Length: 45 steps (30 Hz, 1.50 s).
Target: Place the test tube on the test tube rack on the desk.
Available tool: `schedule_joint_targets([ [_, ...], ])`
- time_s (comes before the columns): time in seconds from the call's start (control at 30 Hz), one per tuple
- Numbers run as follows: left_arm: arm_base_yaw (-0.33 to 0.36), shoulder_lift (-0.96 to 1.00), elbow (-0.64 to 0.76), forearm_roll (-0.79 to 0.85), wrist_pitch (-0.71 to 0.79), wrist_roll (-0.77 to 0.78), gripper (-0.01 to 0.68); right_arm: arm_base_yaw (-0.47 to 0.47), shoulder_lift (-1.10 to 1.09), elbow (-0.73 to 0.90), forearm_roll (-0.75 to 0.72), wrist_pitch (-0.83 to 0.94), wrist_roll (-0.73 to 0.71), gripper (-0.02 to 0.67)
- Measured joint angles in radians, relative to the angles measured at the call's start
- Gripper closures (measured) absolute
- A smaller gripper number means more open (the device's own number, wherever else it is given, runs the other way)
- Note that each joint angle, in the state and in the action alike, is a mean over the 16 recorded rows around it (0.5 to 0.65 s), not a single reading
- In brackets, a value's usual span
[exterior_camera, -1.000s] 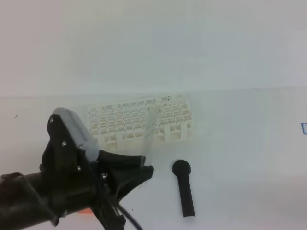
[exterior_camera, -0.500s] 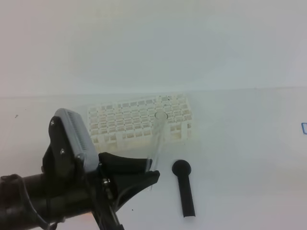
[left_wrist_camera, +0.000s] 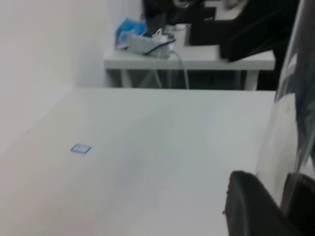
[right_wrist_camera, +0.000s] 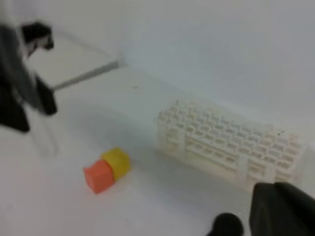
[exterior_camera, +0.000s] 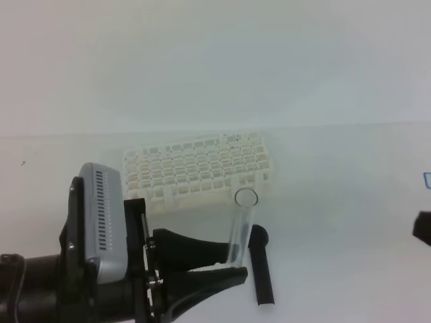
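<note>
Left hand [exterior_camera: 232, 261] pinches the test tube [exterior_camera: 241, 225] near its base, upright at lower centre, rim up, ready for a hole in the test tube rack [exterior_camera: 199, 170] just above. Right hand [right_wrist_camera: 283, 211] moves in from the right, closed.

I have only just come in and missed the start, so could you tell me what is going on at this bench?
The left gripper is holding a clear test tube roughly upright above the desk, open rim up, just in front of the white test tube rack. The tube is not in any hole yet. A black round-headed stick lies on the desk beside it. The right gripper is shut and holds nothing, moving in from the side. Yellow and orange cubes sit near the rack.
</note>
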<state>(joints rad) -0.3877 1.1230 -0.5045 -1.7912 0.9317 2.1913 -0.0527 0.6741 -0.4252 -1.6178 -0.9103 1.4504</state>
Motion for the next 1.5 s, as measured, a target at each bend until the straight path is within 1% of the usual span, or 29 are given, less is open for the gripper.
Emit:
schedule_joint_targets([
  [0.17, 0.000, 0.000, 0.000, 0.000, 0.013, -0.032, 0.562, 0.015, 0.143, -0.009, 0.063, -0.108, -0.005, 0.654],
  [0.33, 0.000, 0.000, 0.000, 0.000, 0.010, -0.067, 0.562, 0.057, 0.221, -0.011, 0.139, -0.166, -0.083, 0.652],
  [0.47, 0.000, 0.000, 0.000, 0.000, 0.011, -0.073, 0.562, 0.111, 0.256, -0.016, 0.159, -0.198, -0.172, 0.635],
  [0.57, 0.000, 0.000, 0.000, 0.000, 0.015, -0.073, 0.562, 0.158, 0.272, -0.030, 0.162, -0.203, -0.241, 0.603],
  [0.67, 0.000, 0.001, 0.000, 0.000, 0.012, -0.071, 0.562, 0.204, 0.282, -0.056, 0.171, -0.188, -0.282, 0.554],
  [0.9, 0.000, 0.027, -0.001, 0.007, 0.026, -0.059, 0.562, 0.285, 0.320, -0.142, 0.208, -0.146, -0.293, 0.419],
  [1.03, 0.000, 0.066, -0.001, 0.007, 0.068, -0.054, 0.569, 0.324, 0.369, -0.187, 0.246, -0.132, -0.286, 0.360],
  [1.17, 0.000, 0.117, -0.002, 0.007, 0.127, -0.049, 0.569, 0.366, 0.435, -0.213, 0.281, -0.141, -0.285, 0.333],
  [1.5, 0.000, 0.216, -0.002, 0.000, 0.264, -0.061, 0.569, 0.469, 0.563, -0.231, 0.336, -0.186, -0.313, 0.310],
])
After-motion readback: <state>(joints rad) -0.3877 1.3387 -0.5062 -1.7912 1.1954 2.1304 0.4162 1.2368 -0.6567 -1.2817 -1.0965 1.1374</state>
